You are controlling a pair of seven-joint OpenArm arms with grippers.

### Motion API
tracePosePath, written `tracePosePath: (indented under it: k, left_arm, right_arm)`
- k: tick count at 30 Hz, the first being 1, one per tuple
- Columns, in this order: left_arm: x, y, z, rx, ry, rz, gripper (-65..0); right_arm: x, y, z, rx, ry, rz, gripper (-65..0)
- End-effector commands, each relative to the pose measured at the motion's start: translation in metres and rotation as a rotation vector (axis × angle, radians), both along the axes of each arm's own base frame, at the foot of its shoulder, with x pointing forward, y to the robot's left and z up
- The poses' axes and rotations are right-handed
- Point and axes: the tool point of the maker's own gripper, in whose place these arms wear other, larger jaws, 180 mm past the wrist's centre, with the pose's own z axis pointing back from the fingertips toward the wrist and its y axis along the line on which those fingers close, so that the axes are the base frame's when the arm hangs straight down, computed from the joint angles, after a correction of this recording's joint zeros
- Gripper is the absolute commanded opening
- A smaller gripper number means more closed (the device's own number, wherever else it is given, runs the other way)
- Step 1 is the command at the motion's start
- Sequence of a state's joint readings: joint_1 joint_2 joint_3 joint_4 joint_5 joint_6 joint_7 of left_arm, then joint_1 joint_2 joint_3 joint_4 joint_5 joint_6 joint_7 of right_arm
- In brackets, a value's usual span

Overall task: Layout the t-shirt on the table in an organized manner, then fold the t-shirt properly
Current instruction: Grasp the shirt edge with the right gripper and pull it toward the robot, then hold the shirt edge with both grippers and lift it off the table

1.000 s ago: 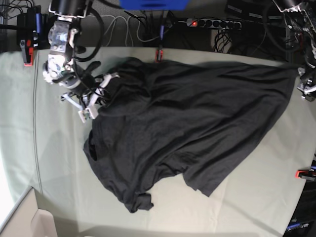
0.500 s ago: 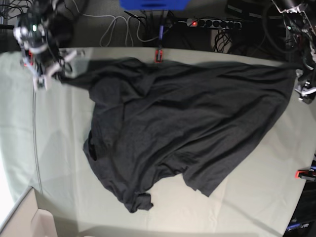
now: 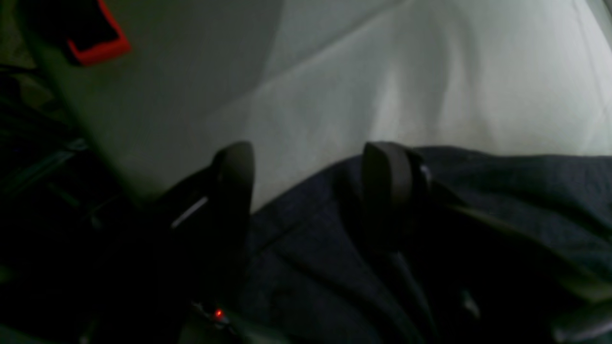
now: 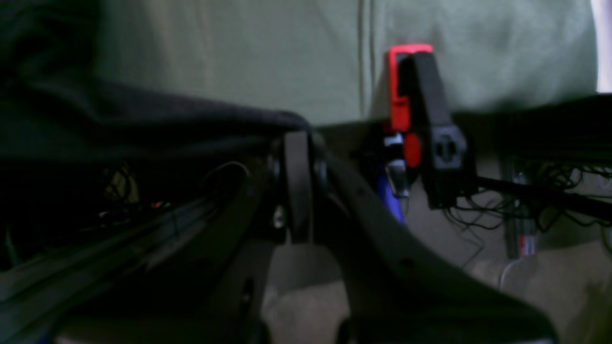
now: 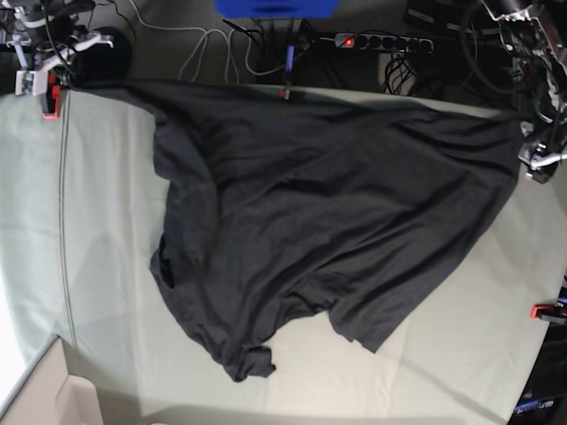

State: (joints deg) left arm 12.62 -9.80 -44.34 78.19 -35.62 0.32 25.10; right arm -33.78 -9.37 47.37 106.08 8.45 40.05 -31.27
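The dark charcoal t-shirt [image 5: 319, 204] lies spread across the table [image 5: 106, 266], with one sleeve curled at the front [image 5: 248, 363]. My right gripper [image 5: 42, 75] is at the table's far left corner. It is shut on a corner of the t-shirt [image 4: 167, 119], which is stretched taut toward it; its fingers [image 4: 296, 181] are pressed together. My left gripper [image 5: 534, 158] is at the far right edge. In the left wrist view it [image 3: 311, 177] is open, and the shirt's edge [image 3: 478, 200] lies low between its fingers over the table cloth [image 3: 382, 86].
Red clamps sit at the far left corner [image 5: 50, 99] [image 4: 406, 95], the back edge [image 5: 285, 93] and the right edge [image 5: 542, 311] [image 3: 95, 43]. A power strip [image 5: 381, 42] and cables lie behind the table. A white box [image 5: 53, 398] stands at the front left.
My right gripper has pulled the bunched upper-left part of the t-shirt out to the far left corner, so it now lies stretched flat. The left gripper has barely moved.
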Motion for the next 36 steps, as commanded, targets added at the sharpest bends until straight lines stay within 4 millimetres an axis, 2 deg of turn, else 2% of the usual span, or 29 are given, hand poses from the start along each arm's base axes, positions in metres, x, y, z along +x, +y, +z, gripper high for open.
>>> tracePosePath:
  k: [1,7,12,18,24,28,31,33,36]
  left_arm:
    - [-0.002,0.009,0.013,0.045,-0.018,-0.002,-29.7]
    - [-0.030,0.008,0.020,0.095,0.027,-0.033,-29.7]
    - [-0.049,0.009,0.012,0.100,0.076,-0.036,-29.7]
    - [-0.069,0.011,-0.023,0.038,0.155,0.000,-30.0]
    - [-0.061,-0.001,-0.041,-0.004,0.178,-0.022,-30.2]
    - [-0.059,-0.002,-0.041,-0.004,0.174,-0.025,-30.3]
    - [-0.049,-0.003,-0.038,-0.007,0.152,-0.025,-31.1]
    - [-0.048,-0.003,-0.037,-0.007,0.150,-0.025,-36.9]
    - [-0.046,-0.002,-0.035,-0.003,0.145,-0.025,-55.6]
  right_arm:
    - [0.005,-0.003,0.008,-0.010,-0.039,0.000,-65.0]
    - [0.008,0.000,0.007,-0.003,-0.043,0.008,-65.0]
    - [0.010,0.004,0.006,0.004,-0.043,0.018,-65.0]
    - [0.015,0.012,0.005,0.020,-0.048,0.041,-65.0]
    - [0.018,0.017,0.004,0.027,-0.052,0.053,-65.0]
    - [0.018,0.017,0.005,0.026,-0.053,0.053,-65.0]
    - [0.018,0.017,0.005,0.026,-0.053,0.053,-65.0]
    - [0.018,0.017,0.005,0.026,-0.053,0.053,-65.0]
    - [0.018,0.017,0.004,0.028,-0.051,0.052,-65.0]
